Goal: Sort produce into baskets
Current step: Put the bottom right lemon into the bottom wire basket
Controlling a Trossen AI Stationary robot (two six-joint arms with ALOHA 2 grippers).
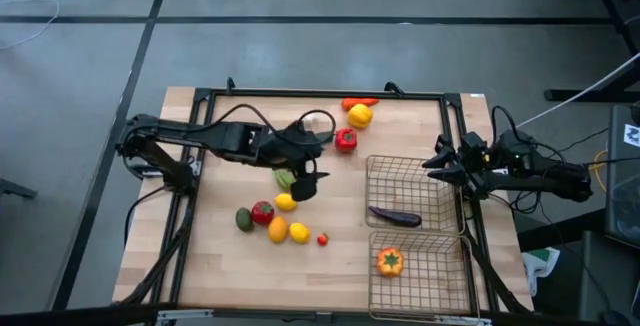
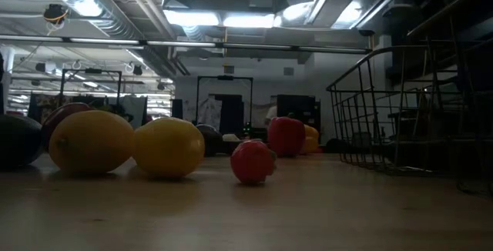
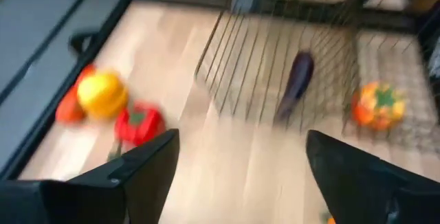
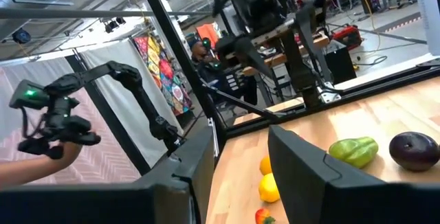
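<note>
Loose produce lies on the wooden table: a green pepper (image 1: 285, 177), a lemon (image 1: 285, 202), a red tomato (image 1: 262, 212), an avocado (image 1: 243, 219), orange and yellow pieces (image 1: 288, 231) and a small red one (image 1: 322, 238). Farther back lie an orange carrot (image 1: 360, 102), a yellow piece (image 1: 360, 116) and a red pepper (image 1: 345, 140). Two wire baskets stand at the right. The far basket (image 1: 382, 171) holds a purple eggplant (image 1: 394, 216); the near basket (image 1: 450, 286) holds an orange pepper (image 1: 389, 261). My left gripper (image 1: 306, 182) is open and empty over mid-table, beside the green pepper. My right gripper (image 1: 438, 162) is open and empty at the far basket's right edge.
A black frame (image 1: 320, 93) runs round the table's edges. Bare wood lies between the loose produce and the baskets (image 1: 340, 196). Beyond the table, a person's hand (image 4: 41, 155) holds a control handle.
</note>
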